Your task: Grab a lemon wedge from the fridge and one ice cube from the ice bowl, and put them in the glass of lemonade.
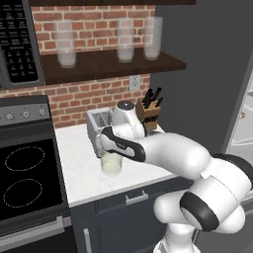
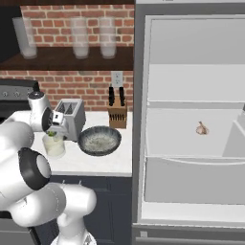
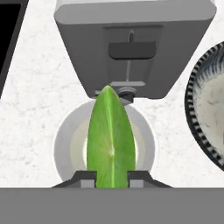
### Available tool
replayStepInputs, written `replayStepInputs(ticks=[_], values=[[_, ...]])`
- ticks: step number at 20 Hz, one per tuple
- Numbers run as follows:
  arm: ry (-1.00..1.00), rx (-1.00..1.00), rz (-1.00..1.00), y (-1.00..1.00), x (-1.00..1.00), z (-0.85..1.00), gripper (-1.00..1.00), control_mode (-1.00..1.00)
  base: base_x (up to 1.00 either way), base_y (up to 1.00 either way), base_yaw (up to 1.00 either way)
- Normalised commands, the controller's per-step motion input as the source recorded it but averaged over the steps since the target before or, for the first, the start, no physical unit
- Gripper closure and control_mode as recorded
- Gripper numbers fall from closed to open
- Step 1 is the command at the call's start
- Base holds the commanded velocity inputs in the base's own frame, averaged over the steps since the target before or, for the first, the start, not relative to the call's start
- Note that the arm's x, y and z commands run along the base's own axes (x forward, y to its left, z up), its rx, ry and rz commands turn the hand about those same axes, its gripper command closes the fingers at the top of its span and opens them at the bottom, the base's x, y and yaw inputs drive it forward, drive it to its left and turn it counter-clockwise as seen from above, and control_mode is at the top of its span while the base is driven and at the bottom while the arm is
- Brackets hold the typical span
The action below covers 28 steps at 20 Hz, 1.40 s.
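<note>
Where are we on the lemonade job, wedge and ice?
Done: the lemon wedge is out of the open fridge and clamped in the gripper. In hand: in the hand view it hangs right over the glass of lemonade, not yet released. Left: drop it in, then take one cube from the ice bowl beside the toaster and add it.

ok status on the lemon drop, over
Gripper shut on lemon wedge, directly above glass of lemonade. Toaster just behind glass, not blocking. Ice bowl untouched.
</note>
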Motion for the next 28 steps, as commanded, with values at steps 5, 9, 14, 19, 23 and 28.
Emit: replayStepInputs(ticks=[5,9,14,19,23,28], values=[[-0.01,0.00,0.00,0.00,-0.03,-0.19,1.00,-1.00,0.00,0.00,0.00],[-0.07,0.00,0.00,0.00,-0.17,0.00,1.00,-1.00,0.00,0.00,0.00],[-0.03,0.00,0.00,0.04,-0.11,0.00,1.00,-1.00,0.00,0.00,0.00],[0.00,0.00,0.00,0.08,0.00,0.00,1.00,-1.00,0.00,0.00,0.00],[0.00,0.00,0.00,0.08,0.06,0.00,1.00,-1.00,0.00,0.00,0.00],[0.00,0.00,0.00,0.00,0.04,-0.05,1.00,-1.00,0.00,0.00,0.00]])
